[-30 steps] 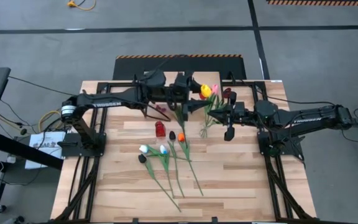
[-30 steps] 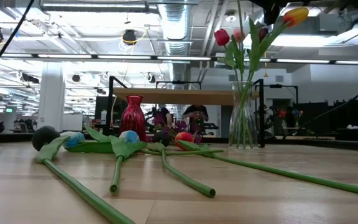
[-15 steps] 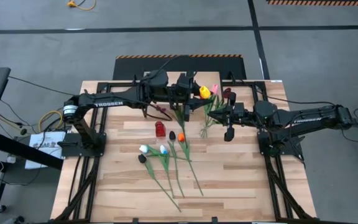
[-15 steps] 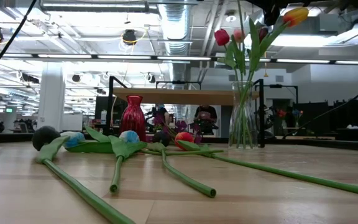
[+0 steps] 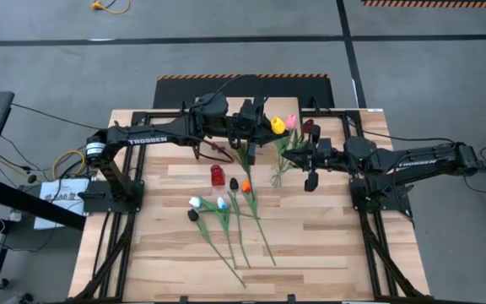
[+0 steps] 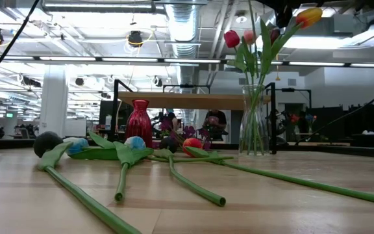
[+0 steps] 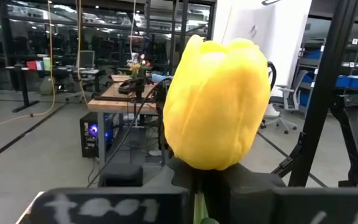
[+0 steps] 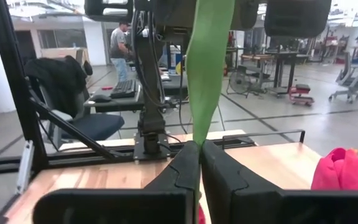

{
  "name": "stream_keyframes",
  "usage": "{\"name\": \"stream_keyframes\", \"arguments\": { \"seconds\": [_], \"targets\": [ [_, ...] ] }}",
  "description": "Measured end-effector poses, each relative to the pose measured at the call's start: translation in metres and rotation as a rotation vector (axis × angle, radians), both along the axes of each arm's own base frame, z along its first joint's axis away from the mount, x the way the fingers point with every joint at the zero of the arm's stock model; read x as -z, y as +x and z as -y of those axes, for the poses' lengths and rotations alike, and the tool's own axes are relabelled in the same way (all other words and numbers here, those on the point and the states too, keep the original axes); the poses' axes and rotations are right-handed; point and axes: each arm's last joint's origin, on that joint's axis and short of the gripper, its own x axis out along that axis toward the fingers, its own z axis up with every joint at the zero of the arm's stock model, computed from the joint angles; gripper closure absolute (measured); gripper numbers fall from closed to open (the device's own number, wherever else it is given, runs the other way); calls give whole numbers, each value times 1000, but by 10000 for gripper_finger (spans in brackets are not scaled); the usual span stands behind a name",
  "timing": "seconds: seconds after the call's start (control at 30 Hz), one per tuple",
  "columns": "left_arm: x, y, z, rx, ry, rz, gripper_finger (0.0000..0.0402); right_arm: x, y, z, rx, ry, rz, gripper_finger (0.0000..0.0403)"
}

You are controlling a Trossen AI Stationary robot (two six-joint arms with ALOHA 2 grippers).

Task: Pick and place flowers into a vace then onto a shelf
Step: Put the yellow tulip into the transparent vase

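- Left gripper (image 5: 264, 128) has closed on the yellow tulip (image 5: 278, 126) since a sec ago; then its fingers stood apart beside the stem, now they are clamped just under the head. Arm has barely shifted otherwise.
- Left wrist view: yellow head (image 7: 217, 102) fills the pic, sitting right above the closed fingers (image 7: 253, 186), stem pinched between them.
- Right gripper (image 5: 298, 152) is also shut, pinching a green leaf or stem (image 8: 209, 68) w/ fingertips together; it sits at the glass vase (image 6: 254, 120), prob. holding the same yellow tulip lower down. Pink head (image 8: 344, 169) shows close by in the right wrist view.
- Vase stands at the far side of the table (image 5: 327, 245), by the shelf (image 6: 193, 100); red, pink and yellow/orange heads already rise out of it in the low view.
- Loose flowers (image 5: 226, 211) lie mid-table: black, white, blue, orange heads, long green stems fanned toward the near edge. Small red vase (image 6: 139, 123) stands behind them.
- Step in hand, as a judgement: seating or adjusting the yellow tulip in the vase, w/ the right arm holding the same tulip lower down.
- Next prob. calls for lowering the stem fully, then letting go w/o dragging the head back out; left arm then free for the next loose stem.
- Vase-to-shelf step not yet done; several flowers left.
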Motion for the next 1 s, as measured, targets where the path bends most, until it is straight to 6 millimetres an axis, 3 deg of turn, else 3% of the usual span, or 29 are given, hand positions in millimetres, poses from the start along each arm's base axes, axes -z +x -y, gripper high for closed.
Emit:
{"name": "stream_keyframes", "arguments": {
  "seconds": [0.3, 0.53, 0.73, 1.0],
  "targets": [
    [0, 0, 0, -1, 7, 1, 401, 0, 0, 0, -2, 74, 10, 302],
    [-7, -8, -3, -23, 47, 17, 401, -14, 0, -3, -15, 21, 36, 236],
    [-14, -16, -9, -48, 53, 21, 401, -27, -1, -7, -34, -12, 33, 221],
    [-12, -16, -9, -51, 51, -12, 401, -48, -7, -15, -70, -35, 83, 237]
  ]
}}
